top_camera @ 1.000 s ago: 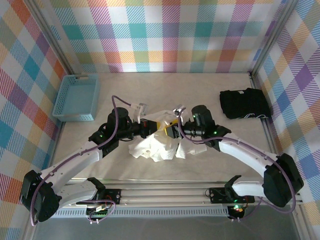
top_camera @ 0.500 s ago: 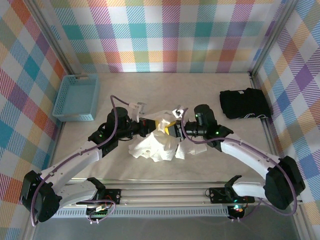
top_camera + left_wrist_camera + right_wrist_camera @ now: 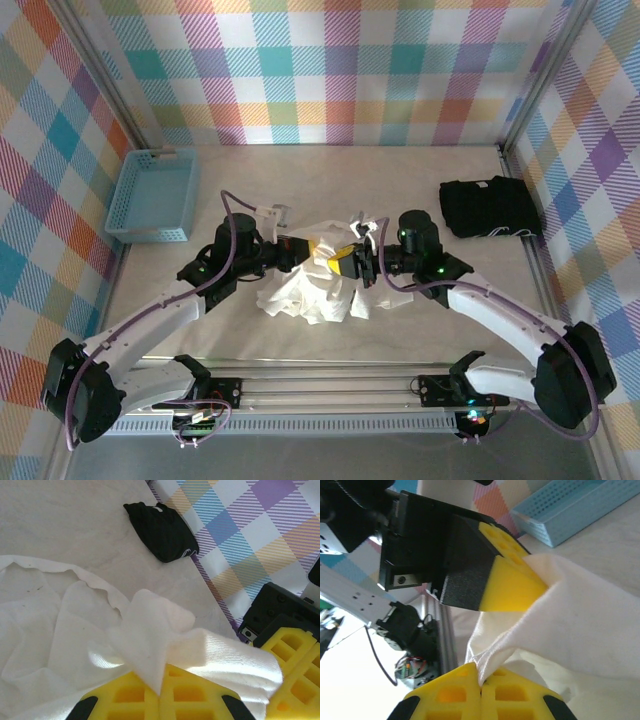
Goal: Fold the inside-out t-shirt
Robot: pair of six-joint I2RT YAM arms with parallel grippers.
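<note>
Both grippers meet over the middle of the bench (image 3: 400, 180), each pressed together on a pinch of the inside-out t-shirt (image 3: 305, 295). The left wrist view shows the left gripper (image 3: 160, 682) with white cloth coming out from between its yellow pads. The right wrist view shows the right gripper (image 3: 481, 677) nipping an edge of the cloth right at its pad tips. The rest of the shirt lies in a crumpled heap on the bench just under and in front of the two grippers, near the arms' side.

Several things could go wrong from here:
- The two grippers are almost touching, so a small sideways move could knock one into the other.
- The right gripper's hold looks shallow. The fabric is thin and slightly shiny, so a firm pull could slide it out.
- Both pinches sit close together on one bunched part. Drawing them apart may only stretch that fold instead of opening the shirt.
- Either pinch may hold more than one layer, which would keep the heap tangled when lifted.
- A wide sweep to the right could drag cloth towards the black folded garment (image 3: 487, 208). A sweep to the left could drag it towards the blue basket (image 3: 155, 195).

No brand or writing can be read anywhere. The black garment shows small pale marks, too small to make out.
</note>
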